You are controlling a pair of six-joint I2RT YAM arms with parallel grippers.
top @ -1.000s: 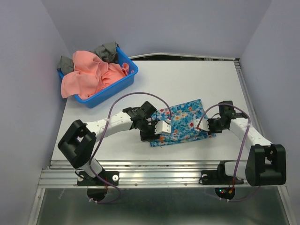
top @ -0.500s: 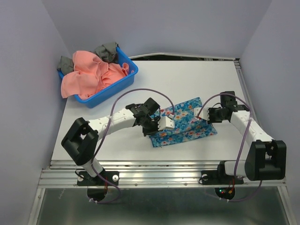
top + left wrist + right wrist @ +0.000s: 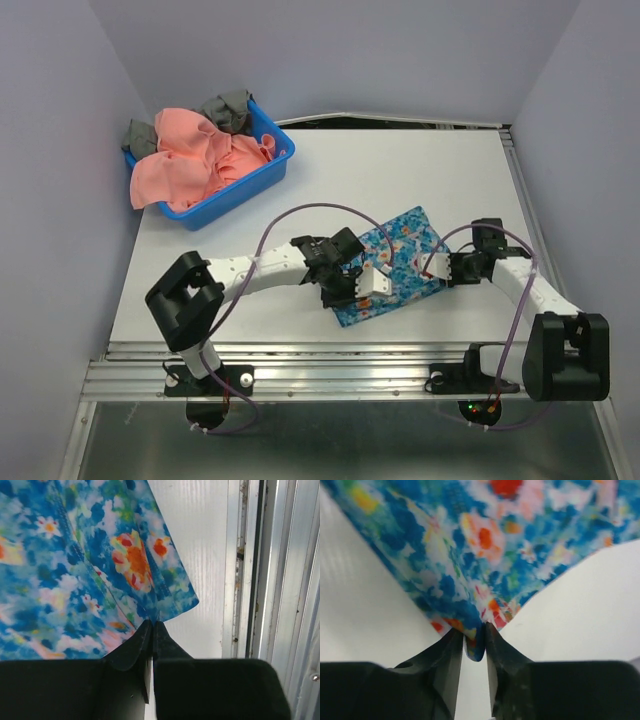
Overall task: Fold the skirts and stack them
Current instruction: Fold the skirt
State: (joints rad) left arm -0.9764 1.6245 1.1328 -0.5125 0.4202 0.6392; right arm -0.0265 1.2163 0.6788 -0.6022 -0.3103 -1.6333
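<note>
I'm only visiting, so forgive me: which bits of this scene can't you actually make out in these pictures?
1. Top view: the left arm covers the near-left part of the flowered skirt.
2. Top view: the pink skirt hides what else the basket holds; a grey cloth only peeks out.
3. Both wrist views: the flowered skirt runs off the picture edges, so its whole shape is lost.
</note>
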